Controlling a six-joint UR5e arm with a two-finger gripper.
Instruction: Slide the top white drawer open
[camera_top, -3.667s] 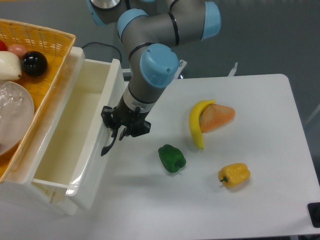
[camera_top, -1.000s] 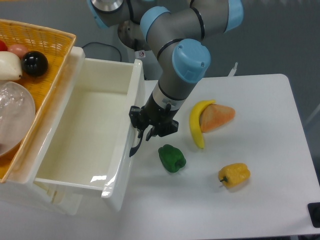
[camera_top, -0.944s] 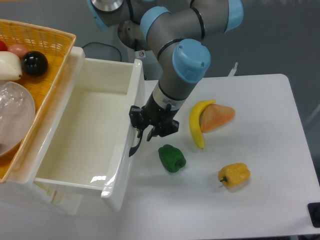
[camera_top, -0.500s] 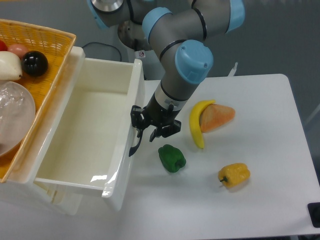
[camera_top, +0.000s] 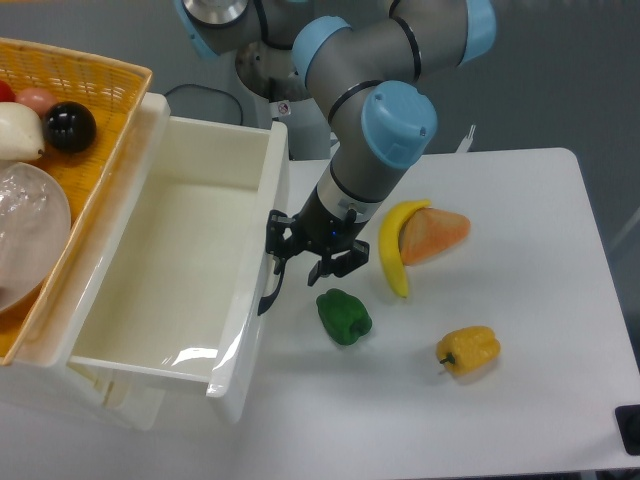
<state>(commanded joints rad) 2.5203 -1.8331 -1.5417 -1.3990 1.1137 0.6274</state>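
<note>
At the left edge of the white tabletop (camera_top: 520, 250), the top white drawer (camera_top: 170, 270) stands pulled well out of its cabinet, its deep glossy interior bare and open to the camera, its front panel facing the table's middle. Its black curved handle (camera_top: 268, 290) hangs on that front panel, and the gripper (camera_top: 312, 258) of the grey-and-blue arm (camera_top: 385, 120) sits astride the handle's upper end, one finger on each side of it. The dark fingers appear slightly spread, with the handle's upper end between them, though the small black parts blur together at this angle and contact with the handle cannot be made out. A green bell pepper (camera_top: 344, 316) lies on the tabletop just below the gripper, near the drawer front. Toward the table's centre, a yellow banana (camera_top: 393, 250) curves against an orange wedge-shaped piece of fruit (camera_top: 436, 233), the two touching. A yellow bell pepper (camera_top: 467, 350) rests apart from them, nearer the front edge. On top of the cabinet, at the upper left corner, a woven yellow basket (camera_top: 90, 85) holds a black ball (camera_top: 69, 127), a pale rounded item and a clear plastic container (camera_top: 25, 235).
</note>
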